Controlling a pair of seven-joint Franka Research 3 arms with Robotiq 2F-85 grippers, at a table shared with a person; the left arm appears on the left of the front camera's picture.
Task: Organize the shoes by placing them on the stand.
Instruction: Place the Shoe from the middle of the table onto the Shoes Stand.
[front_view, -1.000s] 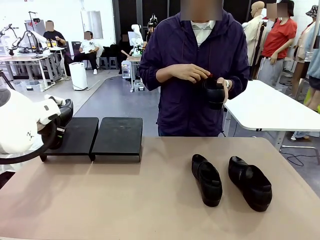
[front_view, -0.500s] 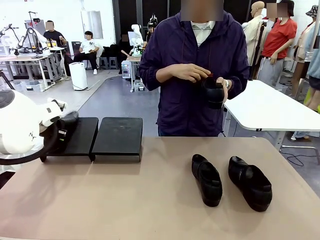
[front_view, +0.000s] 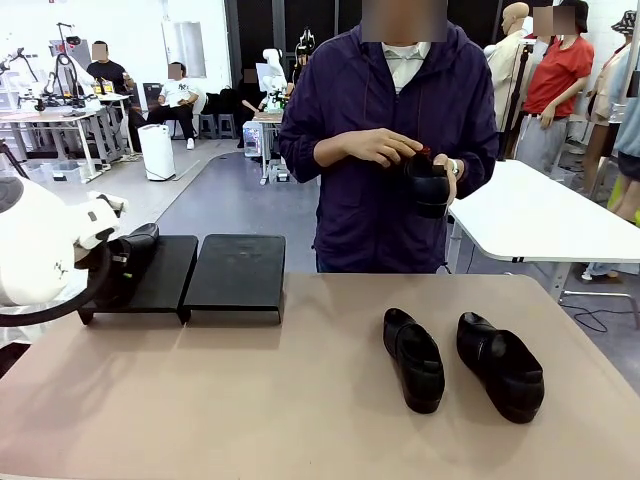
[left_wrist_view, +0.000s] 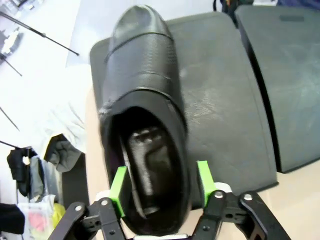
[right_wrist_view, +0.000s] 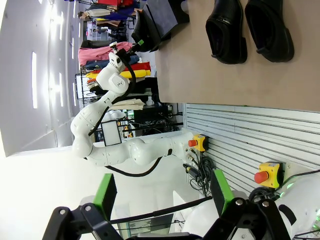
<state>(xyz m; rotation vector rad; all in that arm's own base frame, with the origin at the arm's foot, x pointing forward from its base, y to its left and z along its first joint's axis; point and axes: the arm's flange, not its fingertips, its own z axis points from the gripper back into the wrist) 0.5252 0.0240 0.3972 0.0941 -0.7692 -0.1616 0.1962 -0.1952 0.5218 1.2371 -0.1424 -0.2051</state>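
Now that my left pincer (left_wrist_view: 161, 181) is easing apart, the shoe (left_wrist_view: 145, 80) that hung tilted over the stand (left_wrist_view: 220, 100) a second ago lies flat along its left edge, toe pointing away from my wrist. My green pads (left_wrist_view: 118, 184) straddle the shoe's right wall, one on each side, and seem just off the leather. So this pincer stands partly wide and, I judge, grips nothing. My right pincer (right_wrist_view: 161, 192) is wide and empty, well apart from the table (front_view: 250, 400).

That makes one shoe of four placed. A second shoe (front_view: 414, 358) and a third shoe (front_view: 500, 365) lie side by side on the table's right part, toes away from me, well apart from the stand. The fourth shoe (front_view: 430, 185) is in the person's hands (front_view: 375, 147) at chest height.

All the rest of the stand is bare, room enough for three. My next move, I judge, is to draw back off the shoe without dragging it, then go for a shoe on the table. The risk is a pad catching the rim and tugging the shoe over the stand's edge.
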